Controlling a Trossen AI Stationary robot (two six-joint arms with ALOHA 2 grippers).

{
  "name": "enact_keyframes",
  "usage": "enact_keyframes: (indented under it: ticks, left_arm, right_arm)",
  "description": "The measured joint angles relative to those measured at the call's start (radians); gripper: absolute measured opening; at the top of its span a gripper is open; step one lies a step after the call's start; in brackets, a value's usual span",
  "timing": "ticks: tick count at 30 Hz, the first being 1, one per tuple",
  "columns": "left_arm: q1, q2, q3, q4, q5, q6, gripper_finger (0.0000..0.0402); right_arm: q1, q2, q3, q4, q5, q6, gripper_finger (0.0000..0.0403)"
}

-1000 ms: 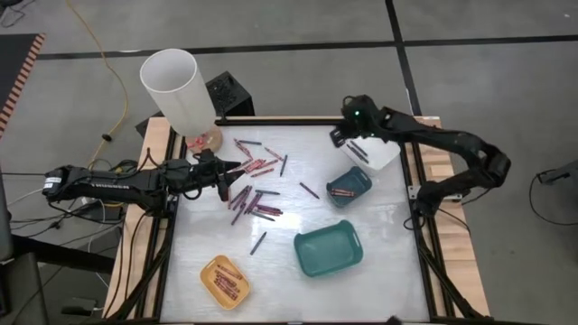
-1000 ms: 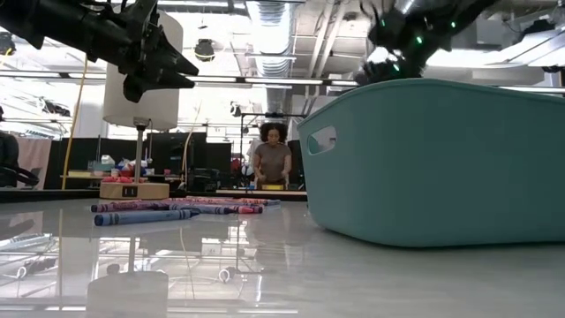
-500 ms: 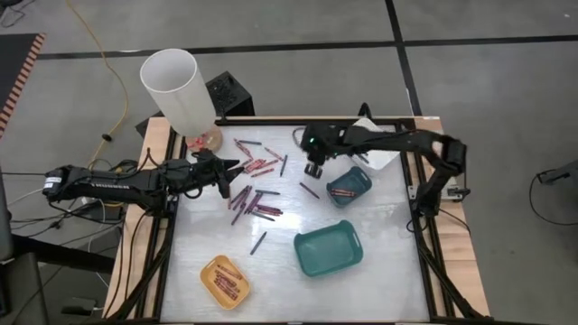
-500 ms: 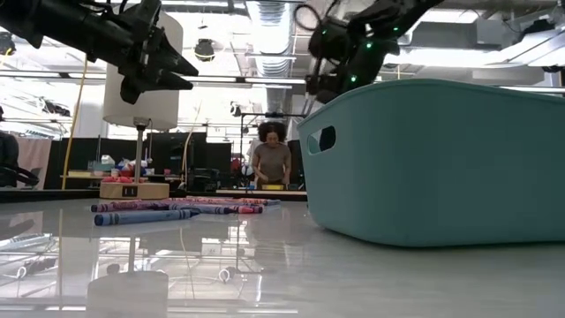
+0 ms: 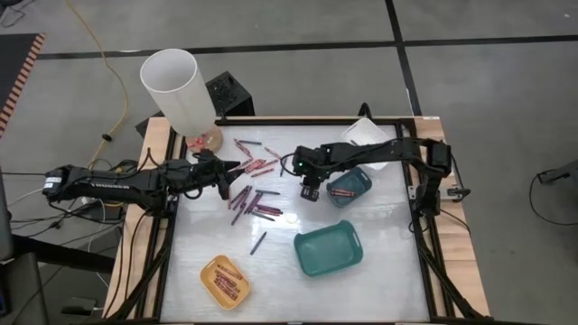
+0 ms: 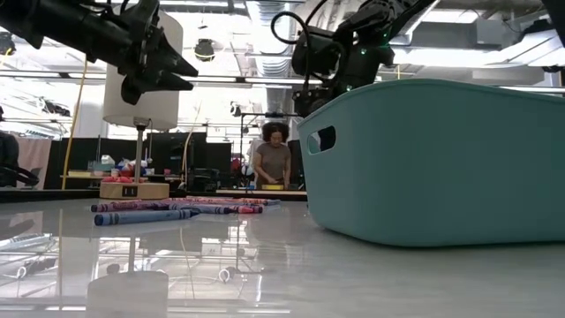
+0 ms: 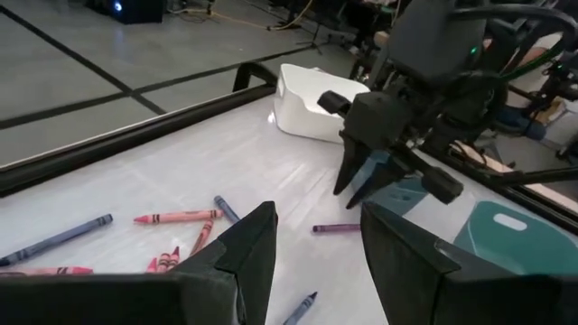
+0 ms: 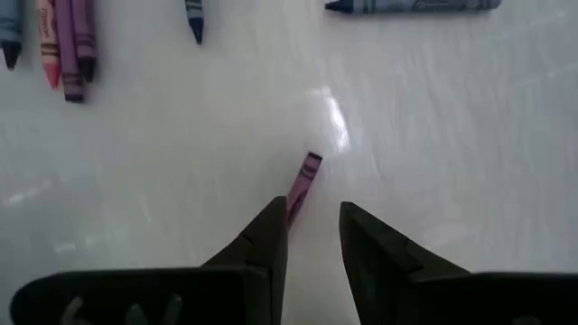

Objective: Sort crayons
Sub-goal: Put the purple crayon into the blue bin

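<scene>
Several crayons (image 5: 254,197), red, pink, purple and blue-grey, lie scattered on the white table top left of centre. My left gripper (image 5: 228,173) is open and empty, held well above them (image 6: 168,69). My right gripper (image 5: 310,190) is open and points down, a little above the table (image 6: 320,75). Right under it lies a lone purple crayon (image 8: 303,181), which also shows in the left wrist view (image 7: 337,228). Its fingers stand over the crayon's near end without touching it.
A yellow tray (image 5: 208,271) with red crayons sits near the front. A large teal tray (image 5: 348,262) sits right of it. A small teal tray (image 5: 361,179) holds crayons. A white tray (image 5: 363,133) is at the far right. A tall white cylinder (image 5: 176,90) stands at the far left corner.
My right gripper has swept from over the white tray at the far right toward the table's left and a little nearer, past the small teal tray, and now stands over the lone purple crayon.
</scene>
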Motion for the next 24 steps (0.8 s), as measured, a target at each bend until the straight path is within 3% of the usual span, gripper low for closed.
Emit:
enact_keyframes:
  ticks: [24]
  left_arm:
    - [0.000, 0.000, 0.000, -0.008, -0.016, 0.003, 0.0151]
  right_arm:
    - [0.051, 0.002, -0.024, 0.037, 0.063, 0.071, 0.0115]
